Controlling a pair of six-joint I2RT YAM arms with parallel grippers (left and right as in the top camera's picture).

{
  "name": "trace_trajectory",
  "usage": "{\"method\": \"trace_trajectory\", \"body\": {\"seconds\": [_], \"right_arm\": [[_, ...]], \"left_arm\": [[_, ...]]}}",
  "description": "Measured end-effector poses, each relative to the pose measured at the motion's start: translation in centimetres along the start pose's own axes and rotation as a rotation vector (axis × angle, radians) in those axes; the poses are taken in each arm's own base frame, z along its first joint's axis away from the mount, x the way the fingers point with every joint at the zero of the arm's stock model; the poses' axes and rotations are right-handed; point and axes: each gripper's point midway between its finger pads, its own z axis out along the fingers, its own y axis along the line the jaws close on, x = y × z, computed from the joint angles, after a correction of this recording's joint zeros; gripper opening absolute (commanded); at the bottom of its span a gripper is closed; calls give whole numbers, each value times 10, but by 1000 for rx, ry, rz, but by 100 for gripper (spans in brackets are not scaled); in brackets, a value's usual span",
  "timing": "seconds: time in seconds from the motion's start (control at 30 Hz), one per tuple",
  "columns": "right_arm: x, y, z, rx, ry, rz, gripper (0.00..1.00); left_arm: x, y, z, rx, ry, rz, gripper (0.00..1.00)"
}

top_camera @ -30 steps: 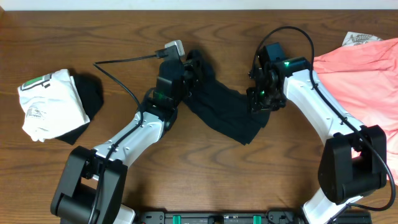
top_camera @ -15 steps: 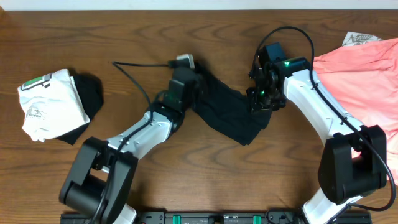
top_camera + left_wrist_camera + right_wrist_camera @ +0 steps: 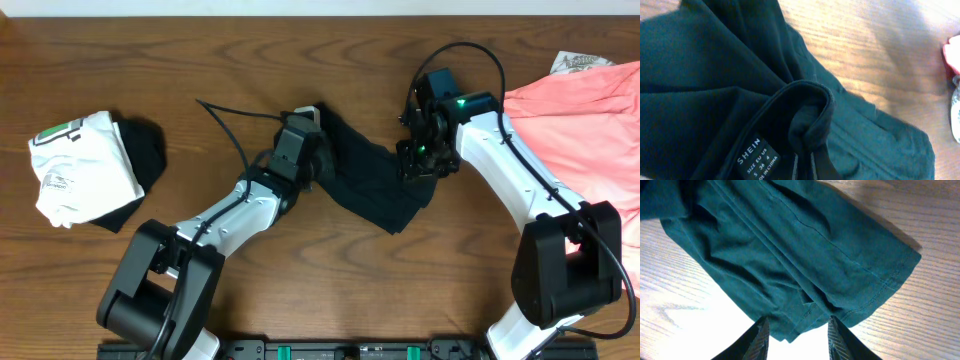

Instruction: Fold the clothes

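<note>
Left gripper [image 3: 804,169]: jaws pinched shut on the collar [image 3: 807,92] of the shirt [image 3: 372,188], crumpled on the desk [image 3: 200,40] left of the pink garment [image 3: 590,120]. Right gripper [image 3: 797,339]: jaws part open, straddling its hem [image 3: 880,296]. Fabric likely light, limp; grip seams.

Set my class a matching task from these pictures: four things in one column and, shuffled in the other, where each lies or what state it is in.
Column one
1. black shirt
2. salmon-pink garment
3. white garment with green print
4. left gripper

Column two
A. far right in the overhead view
B. far left in the overhead view
C. middle of the overhead view
D. shut on dark cloth

Pairs: 1-C, 2-A, 3-B, 4-D
</note>
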Motion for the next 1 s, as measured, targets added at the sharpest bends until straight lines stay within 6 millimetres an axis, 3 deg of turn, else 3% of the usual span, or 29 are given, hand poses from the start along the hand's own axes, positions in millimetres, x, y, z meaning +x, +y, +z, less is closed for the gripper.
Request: {"method": "trace_trajectory", "body": {"seconds": [0.07,0.13,0.17,0.3,0.4,0.5,0.63,0.67,0.77,0.93,1.0], "right_arm": [[0,0,0,0,-2,0,38],[0,0,0,0,-2,0,38],[0,0,0,0,-2,0,38],[-1,0,0,-1,-5,-1,38],[-3,0,0,-2,-11,-2,39],[-3,1,0,-2,-13,-3,39],[-4,1,0,-3,-15,-3,39],[-4,1,0,-3,-16,-3,39],[-4,1,0,-3,-15,-3,39],[-3,3,0,-14,-14,-3,38],[-3,3,0,-17,-12,-3,38]], "left_arm": [[2,-3,0,9,6,9,25],[4,-5,0,15,11,16,33],[4,-6,0,22,15,25,43],[9,-14,0,61,38,92,55],[8,-18,-9,72,38,147,55],[-7,-28,-31,81,-16,206,51],[-39,-31,-72,41,-140,276,10],[-45,-27,-79,16,-164,294,7],[-60,-8,-88,-98,-217,384,6],[-66,36,-78,-354,-194,601,8],[-65,51,-72,-438,-159,699,30]]}}
